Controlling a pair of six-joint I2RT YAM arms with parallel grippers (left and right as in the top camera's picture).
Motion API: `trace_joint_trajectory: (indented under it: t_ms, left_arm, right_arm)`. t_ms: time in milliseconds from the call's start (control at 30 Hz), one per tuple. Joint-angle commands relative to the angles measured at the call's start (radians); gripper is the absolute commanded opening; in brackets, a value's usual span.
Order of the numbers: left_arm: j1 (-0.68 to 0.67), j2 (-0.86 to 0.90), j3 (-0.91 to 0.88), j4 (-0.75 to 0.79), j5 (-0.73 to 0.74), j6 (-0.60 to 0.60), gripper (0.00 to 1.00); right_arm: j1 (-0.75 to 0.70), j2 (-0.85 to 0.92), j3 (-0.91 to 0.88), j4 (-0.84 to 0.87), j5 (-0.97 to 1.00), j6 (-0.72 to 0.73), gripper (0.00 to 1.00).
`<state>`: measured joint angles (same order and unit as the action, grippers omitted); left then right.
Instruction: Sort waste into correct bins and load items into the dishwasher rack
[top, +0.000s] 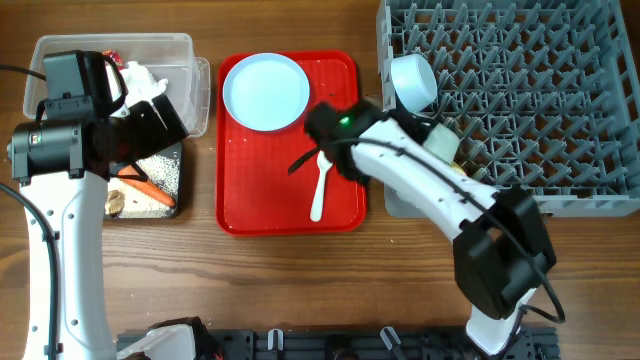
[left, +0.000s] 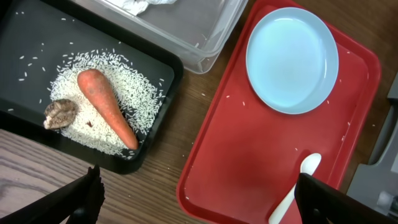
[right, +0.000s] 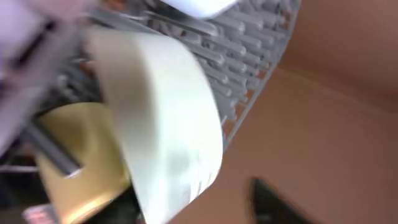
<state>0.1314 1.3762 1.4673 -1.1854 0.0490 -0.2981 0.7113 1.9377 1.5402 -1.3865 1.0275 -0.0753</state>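
The pale blue plate (top: 265, 92) and the white spoon (top: 320, 185) lie on the red tray (top: 240, 190). The carrot (left: 106, 107), the brownish lump (left: 60, 114) and the rice (left: 140, 93) lie in the black tray (left: 25, 37). The tissue (top: 145, 80) and the wrapper (top: 112, 62) are in the clear tub (top: 180, 45). The small blue bowl (top: 413, 82) and the pale green bowl (top: 441, 143) sit in the rack (top: 520, 100). My left gripper (left: 205, 205) is open and empty above the tray's edge. My right gripper (right: 211, 205) is at the green bowl (right: 155, 112) and yellow cup (right: 81, 162); one finger shows, apart from the bowl.
The right arm's wrist (top: 340, 125) hangs over the red tray between plate and spoon. The left arm (top: 70, 140) covers part of the tub and black tray. The right wrist view is blurred. Bare wooden table lies in front of the trays.
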Motion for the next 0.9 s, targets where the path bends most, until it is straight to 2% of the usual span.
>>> trace_joint_trajectory:
  t_ms: [0,167,267,367,433,500,533,700,733,800,867]
  left_arm:
    - [0.005,-0.001,0.007,0.003,-0.017,0.002,1.0]
    - [0.005,-0.001,0.007,0.003,-0.017,0.002,1.0]
    - [0.005,-0.001,0.007,0.003,-0.017,0.002,1.0]
    - [0.005,-0.001,0.007,0.003,-0.017,0.002,1.0]
    - [0.005,-0.001,0.007,0.003,-0.017,0.002,1.0]
    - [0.005,-0.001,0.007,0.003,-0.017,0.002,1.0]
    - [0.005,-0.001,0.007,0.003,-0.017,0.002,1.0]
    - [0.005,-0.001,0.007,0.003,-0.017,0.002,1.0]
    - [0.005,-0.001,0.007,0.003,-0.017,0.002,1.0]
    - [0.005,-0.001,0.007,0.003,-0.017,0.002,1.0]
    - [0.005,-0.001,0.007,0.003,-0.017,0.002,1.0]
  right_arm:
    - [0.071,0.019,-0.011,-0.002,-0.027,-0.084,1.0]
    - [0.09,0.018,0.035,0.1,-0.027,-0.108,1.0]
    - [0.058,0.012,0.193,0.177,-0.045,-0.104,1.0]
    - [0.019,0.002,0.345,0.155,-0.318,-0.087,1.0]
    - [0.014,-0.001,0.352,0.064,-0.632,-0.082,1.0]
    - [-0.026,0.0,0.344,0.005,-0.751,-0.064,0.98]
    - [-0.055,0.0,0.343,-0.025,-0.751,-0.053,0.9]
    - [-0.225,0.0,0.343,-0.051,-0.781,-0.003,0.84]
    - [-0.229,0.0,0.343,-0.06,-0.826,-0.005,0.77]
    - [-0.22,0.0,0.343,-0.063,-0.914,-0.038,0.52]
    - [-0.2,0.0,0.343,-0.04,-0.954,-0.037,0.41]
